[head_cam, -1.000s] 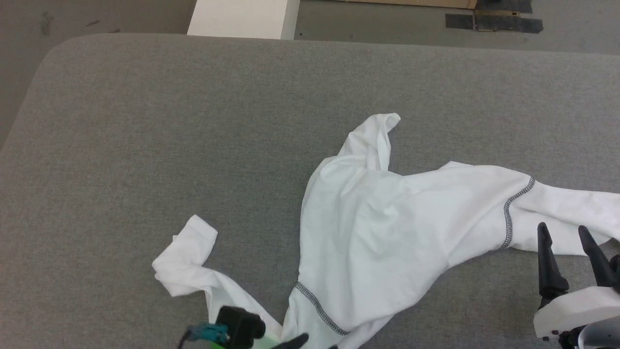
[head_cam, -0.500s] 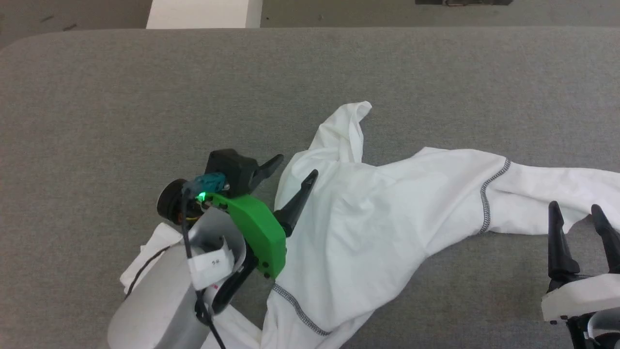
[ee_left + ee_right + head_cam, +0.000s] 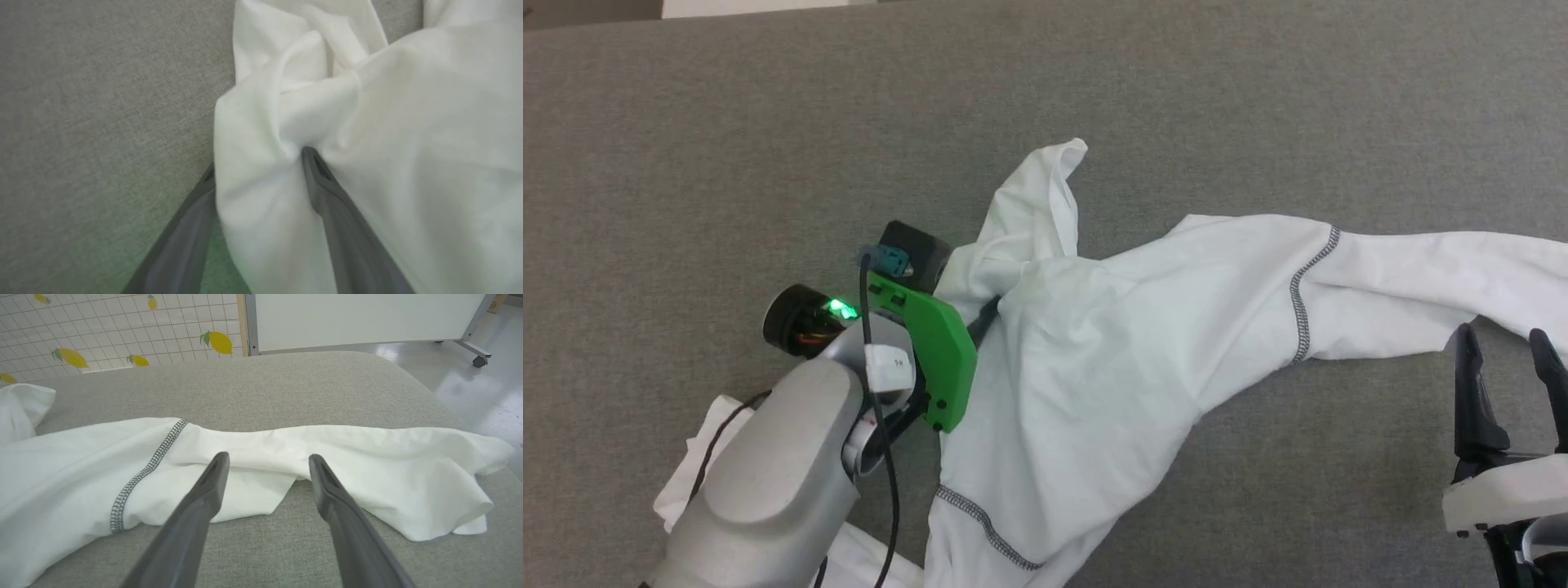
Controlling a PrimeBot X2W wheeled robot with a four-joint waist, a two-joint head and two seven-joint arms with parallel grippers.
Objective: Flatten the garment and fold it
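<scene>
A grey cloth-covered tabletop (image 3: 727,122) fills the head view; beyond its far rounded edge, in the right wrist view, stand a tiled wall printed with lemons (image 3: 73,357), a white panel on castors (image 3: 359,318) and a glossy floor (image 3: 470,396).

The white shirt (image 3: 1111,367) lies crumpled across the middle and right of the tabletop; its body is rumpled and partly doubled over, with a peak of cloth (image 3: 1045,196) at the far side; one sleeve (image 3: 1437,278) runs off to the right past a black-and-white zigzag seam (image 3: 1298,302); another bunched part (image 3: 686,482) lies at the lower left, partly beneath the pale left forearm.

The left gripper (image 3: 259,163), on a green wrist mount (image 3: 939,351), is at the shirt's left edge; its fingers (image 3: 335,212) stand apart with a thick fold of cloth bunched between them; one tip is hidden behind the fold, and the blurred left wrist view does not let me say whether the pads already press the fabric.

The right gripper (image 3: 1503,331) is at the lower right, fingers (image 3: 196,510) spread wide and holding nothing; their tips point at the near edge of the right sleeve, just beside it.
</scene>
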